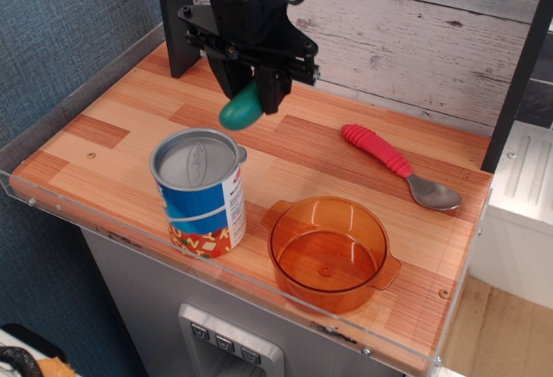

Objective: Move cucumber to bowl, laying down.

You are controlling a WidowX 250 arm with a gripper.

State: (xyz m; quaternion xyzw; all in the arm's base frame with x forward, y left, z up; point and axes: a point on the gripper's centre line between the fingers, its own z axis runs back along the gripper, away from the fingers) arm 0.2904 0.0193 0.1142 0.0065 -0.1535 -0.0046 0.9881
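Note:
My black gripper (pixel 252 92) is shut on the green cucumber (pixel 241 110) and holds it in the air above the back middle of the wooden table, its lower end hanging out below the fingers. The orange transparent bowl (pixel 329 252) stands empty near the table's front edge, right of the can and well forward and right of the gripper.
A blue-and-white tin can (pixel 200 190) with a grey lid stands at the front left, just below and in front of the gripper. A red-handled spoon (pixel 397 166) lies at the right back. A clear plastic rim (pixel 216 266) lines the table's front edge.

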